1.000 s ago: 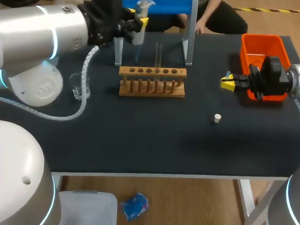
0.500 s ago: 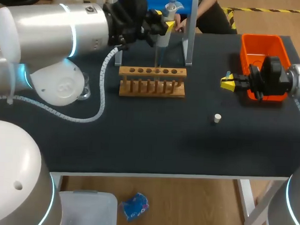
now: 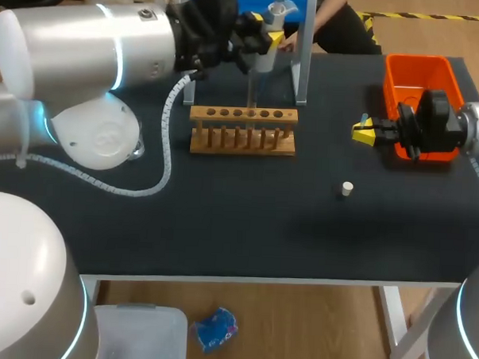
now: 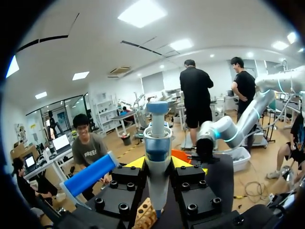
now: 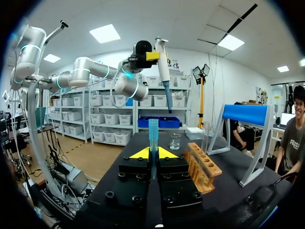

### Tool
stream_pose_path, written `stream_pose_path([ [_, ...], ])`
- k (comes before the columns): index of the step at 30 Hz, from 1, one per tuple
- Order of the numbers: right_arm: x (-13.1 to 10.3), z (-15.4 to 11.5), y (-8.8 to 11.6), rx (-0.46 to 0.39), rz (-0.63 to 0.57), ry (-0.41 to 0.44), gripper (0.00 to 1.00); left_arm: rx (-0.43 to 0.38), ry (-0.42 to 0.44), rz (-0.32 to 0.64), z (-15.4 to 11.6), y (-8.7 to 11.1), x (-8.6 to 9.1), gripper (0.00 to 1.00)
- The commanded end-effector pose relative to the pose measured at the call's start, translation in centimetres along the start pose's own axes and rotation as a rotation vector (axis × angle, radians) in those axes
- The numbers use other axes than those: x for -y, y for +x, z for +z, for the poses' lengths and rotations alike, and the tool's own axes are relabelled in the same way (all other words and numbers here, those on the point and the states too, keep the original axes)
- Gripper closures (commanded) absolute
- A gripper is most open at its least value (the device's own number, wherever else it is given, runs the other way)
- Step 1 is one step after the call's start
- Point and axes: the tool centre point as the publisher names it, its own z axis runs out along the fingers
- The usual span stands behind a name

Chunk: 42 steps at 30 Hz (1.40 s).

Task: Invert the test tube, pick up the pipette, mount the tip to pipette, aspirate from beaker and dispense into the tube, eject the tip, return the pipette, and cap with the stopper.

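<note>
Left pincer (image 4: 158, 164): closed on the pipette (image 4: 157, 143). Both yellow-tipped fingers press its body from opposite sides. The plunger head stands above the fingers and the blue lower end hangs below them.
Test tube (image 3: 253, 89): off to one side of the left pincer, upright in the wooden rack (image 3: 243, 140), mouth up, no cap on it.
Pipette end: in open air, off to one side of the tube's mouth.
Look of the tube: clear, thin-walled and narrow, faint against the dark bench (image 3: 245, 227). Any liquid in it is too hard to make out.
Step, as I judge it: carrying the pipette toward the right pincer to mount the tip.
Risk, missed mouth: the opening is slim. A pipette end slightly off axis would meet the rim, and liquid would run down the outside onto the rack.
Risk, pushing too deep: the tube probably sits loosely in its hole. Sideways or downward pressure could tilt it, lift it on withdrawal, or crack the glass.
Risk, grip: the pipette body looks smooth, so it could twist between the fingers if its end catches.
Right pincer (image 3: 362, 132): well off to the side of the left pincer, just beside the orange bin (image 3: 419, 72). It is closed on a slim blue piece (image 5: 152, 131) standing upright between its fingers. The piece is the pipette tip.
Stopper (image 3: 347, 188): on the bench near the right pincer, apart from it.
Beaker (image 5: 175, 141): ahead of the right pincer, beside the rack.
</note>
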Motion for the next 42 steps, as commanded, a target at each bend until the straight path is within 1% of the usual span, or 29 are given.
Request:
stream_pose_path([
  [1, -0.1, 0.0, 0.1, 0.002, -0.001, 0.003, 1.0, -0.624, 0.0, 0.006, 1.3, 1.6, 0.8, 1.0],
  [4, -0.1, 0.0, 0.1, 0.002, -0.001, 0.003, 1.0, -0.668, -0.002, 0.008, 1.6, 3.4, 1.5, 1.0],
  [6, -0.1, 0.0, 0.1, 0.002, -0.001, 0.003, 1.0, -0.693, 0.018, 0.003, 1.7, 4.3, 2.0, 1.0],
  [7, -0.1, 0.0, 0.1, 0.002, -0.001, 0.003, 1.0, -0.7, 0.008, 0.008, 1.8, 4.7, 2.2, 1.0],
  [9, -0.1, 0.0, 0.1, 0.002, -0.001, 0.003, 1.0, -0.711, 0.017, 0.003, 2.1, 5.1, 2.6, 1.0],
  [10, -0.1, 0.0, 0.1, 0.002, -0.001, 0.003, 1.0, -0.715, 0.0, 0.006, 2.2, 5.3, 2.6, 1.0],
  [12, -0.1, 0.0, 0.1, 0.002, -0.001, 0.003, 1.0, -0.726, 0.011, 0.004, 2.5, 5.4, 2.7, 1.0],
  [13, -0.1, 0.0, 0.1, 0.002, -0.001, 0.003, 1.0, -0.737, -0.007, 0.005, 2.6, 5.5, 2.7, 1.0],
  [16, -0.1, 0.0, 0.1, 0.002, -0.001, 0.003, 1.0, -0.747, -0.007, 0.002, 2.8, 5.5, 2.7, 1.0],
  [30, -0.1, 0.0, 0.1, 0.002, -0.001, 0.003, 1.0, -0.746, -0.008, 0.001, 2.8, 5.4, 2.7, 1.0],
  [32, -0.1, 0.7, -0.2, -0.017, -0.011, 0.016, 1.0, -0.746, -0.008, 0.001, 2.8, 5.4, 2.7, 1.0],
  [36, 0.2, 1.9, -0.8, -0.024, -0.026, 0.046, 1.0, -0.746, -0.008, 0.001, 2.8, 5.4, 2.7, 1.0],
  [42, 0.8, 3.1, -1.2, -0.024, -0.019, 0.068, 1.0, -0.746, -0.008, 0.001, 2.8, 5.4, 2.7, 1.0],
])
